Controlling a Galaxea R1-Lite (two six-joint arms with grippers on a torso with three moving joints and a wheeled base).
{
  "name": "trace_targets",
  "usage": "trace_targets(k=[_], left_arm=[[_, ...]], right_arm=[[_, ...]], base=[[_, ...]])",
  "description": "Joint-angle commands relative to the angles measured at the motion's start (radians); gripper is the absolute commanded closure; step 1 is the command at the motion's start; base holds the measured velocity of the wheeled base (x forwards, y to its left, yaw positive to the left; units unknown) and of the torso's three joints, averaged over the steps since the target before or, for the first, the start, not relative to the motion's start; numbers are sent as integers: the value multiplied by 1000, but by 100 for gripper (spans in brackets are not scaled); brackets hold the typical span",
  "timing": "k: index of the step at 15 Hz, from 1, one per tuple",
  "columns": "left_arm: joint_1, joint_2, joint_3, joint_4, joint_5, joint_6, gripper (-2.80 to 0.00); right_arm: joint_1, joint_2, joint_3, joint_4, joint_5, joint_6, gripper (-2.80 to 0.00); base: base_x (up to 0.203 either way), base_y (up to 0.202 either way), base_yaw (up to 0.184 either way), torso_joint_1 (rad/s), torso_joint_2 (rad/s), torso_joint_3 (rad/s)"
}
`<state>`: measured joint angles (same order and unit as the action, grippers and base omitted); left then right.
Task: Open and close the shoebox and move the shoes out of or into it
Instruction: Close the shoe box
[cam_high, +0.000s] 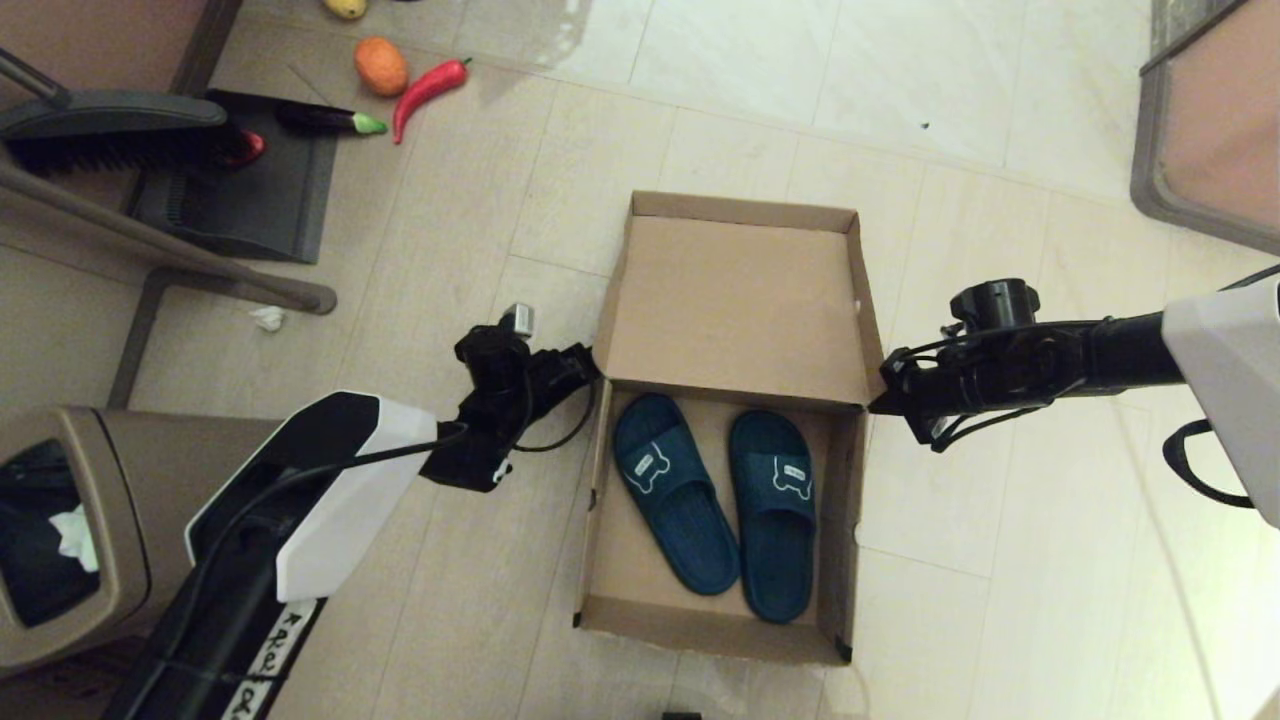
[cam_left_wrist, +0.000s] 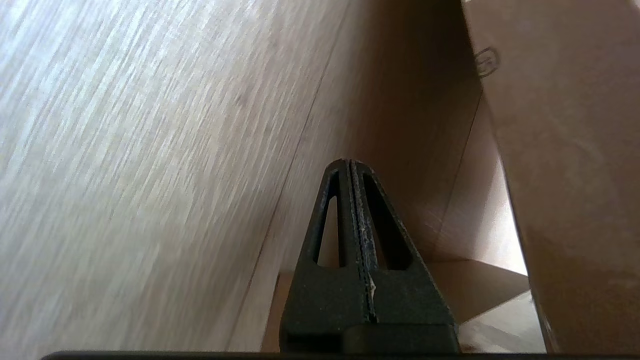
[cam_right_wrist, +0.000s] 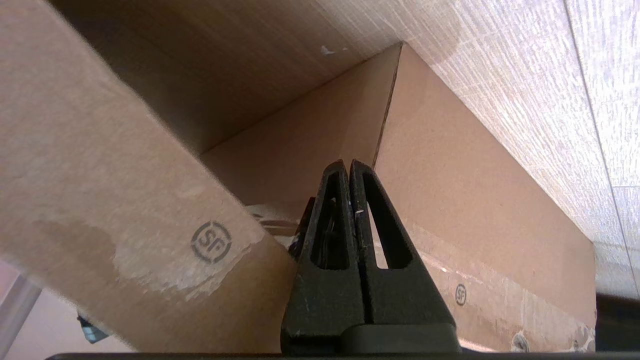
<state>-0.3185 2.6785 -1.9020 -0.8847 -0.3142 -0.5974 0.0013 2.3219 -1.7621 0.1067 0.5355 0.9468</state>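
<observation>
The brown cardboard shoebox (cam_high: 700, 630) stands open on the floor, its hinged lid (cam_high: 735, 300) tilted up and back. Both navy slippers lie side by side inside, the left one (cam_high: 672, 490) and the right one (cam_high: 775, 510), bear logos up. My left gripper (cam_high: 595, 365) is shut and empty at the lid's left edge near the hinge. My right gripper (cam_high: 875, 405) is shut and empty at the lid's right edge near the hinge. The left wrist view has the shut fingertips (cam_left_wrist: 348, 162) beside the lid flap (cam_left_wrist: 565, 150). The right wrist view has the shut fingertips (cam_right_wrist: 348, 162) between the lid flap (cam_right_wrist: 125, 200) and the box wall (cam_right_wrist: 475, 225).
A brown trash bin (cam_high: 60, 520) stands at the near left. A dustpan (cam_high: 250, 200) and brush (cam_high: 110, 130) lie far left by chair legs (cam_high: 170, 255), with a toy chili (cam_high: 430, 85), orange (cam_high: 380, 65) and eggplant (cam_high: 320, 120). Furniture (cam_high: 1210, 130) fills the far right corner.
</observation>
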Motion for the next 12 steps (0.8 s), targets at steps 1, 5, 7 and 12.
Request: trace_targets(k=[1,5,7,12], left_arm=[[-1,-27,49,-7,-7,-29,0],[-9,-42,132,-94,-31,-90,0],[-11,-31,132,-144,-33,-182,0],[-10,20,136,-322,-136,-296,0]], right_arm=[[0,10,-3,1,3,6,0],[0,24,-26,1,3,6,0],[0,24,-28,4,3,6,0],[0,24,-31,7,3,6,0]], base=[[0,0,0,0,0,0],[0,0,0,0,0,0],[0,0,0,0,0,0],[0,0,0,0,0,0]])
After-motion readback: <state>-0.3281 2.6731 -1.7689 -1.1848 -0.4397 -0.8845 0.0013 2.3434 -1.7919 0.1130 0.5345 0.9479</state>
